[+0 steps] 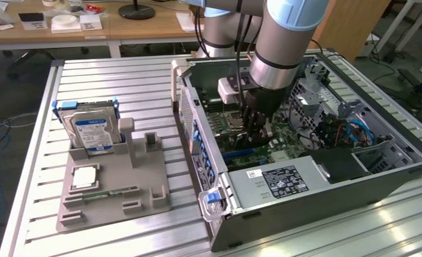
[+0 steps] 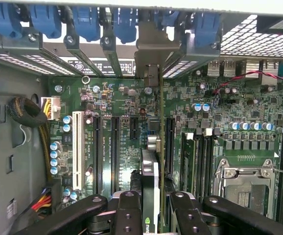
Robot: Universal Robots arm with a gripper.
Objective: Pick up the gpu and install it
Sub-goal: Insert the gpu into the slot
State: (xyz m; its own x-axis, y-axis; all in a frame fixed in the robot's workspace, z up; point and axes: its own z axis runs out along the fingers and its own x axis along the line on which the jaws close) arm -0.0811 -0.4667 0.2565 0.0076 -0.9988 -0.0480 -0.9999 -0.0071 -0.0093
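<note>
1. Nearest the wrist camera, my tool (image 2: 151, 208) is clenched on the gpu (image 2: 150, 176); one of the dark fingers (image 2: 127, 208) presses each face of the card, which shows edge-on between them.
2. The gpu stands upright over the motherboard (image 2: 127, 105), inside the computer case (image 1: 318, 198). In the exterior view the tool (image 1: 257, 126) reaches down into the open case, above the board.
3. Long black slots (image 2: 116, 152) lie just beside the card on one side, and the processor socket (image 2: 242, 188) lies further off on the other. The card hides the slot under its own edge, so I cannot tell whether it is seated.
4. Further along, the card's silver bracket (image 2: 151, 54) meets the rear wall of the case, below a row of blue clips (image 2: 87, 22).
5. I judge the step in hand to be seating. It goes well if I keep the card square to the board, keep the bracket lined up with its rear opening, and press evenly along the card's length rather than at one end.
6. Farthest off, well apart from the case, the hard drive (image 1: 89, 131) stands in the grey holder (image 1: 111, 187) on the worktop (image 1: 125, 80).
</note>
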